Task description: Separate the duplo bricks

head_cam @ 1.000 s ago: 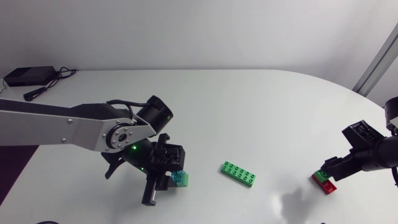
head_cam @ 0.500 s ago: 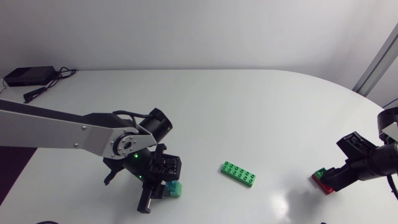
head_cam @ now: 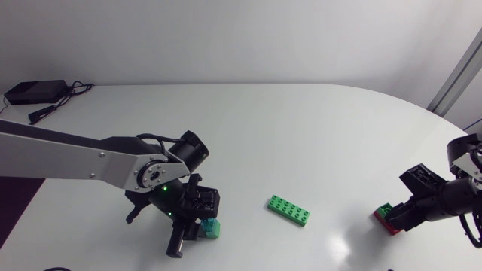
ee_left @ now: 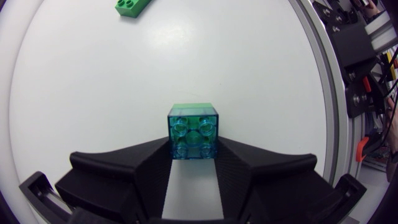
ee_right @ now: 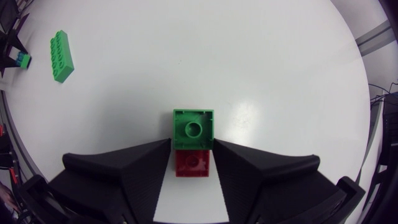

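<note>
Your left gripper (ee_left: 193, 149), tilted down at near left, clamps the teal-green brick pair (ee_left: 193, 127); your right gripper (ee_right: 193, 152), low at near right, clamps the red-green brick pair (ee_right: 194, 129), with 1 long green brick (head_cam: 288, 211) between them.

Bright, even light; the white counter (head_cam: 316, 128) shows faint sheen and soft shadows under the left hand (head_cam: 205, 228); wrist views bend at edges.

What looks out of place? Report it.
The red and green pair in the right gripper is tipped over, hollow undersides facing the wrist camera. The long green brick lies flat, studs up, and the blue brick in the left gripper is upright.
</note>
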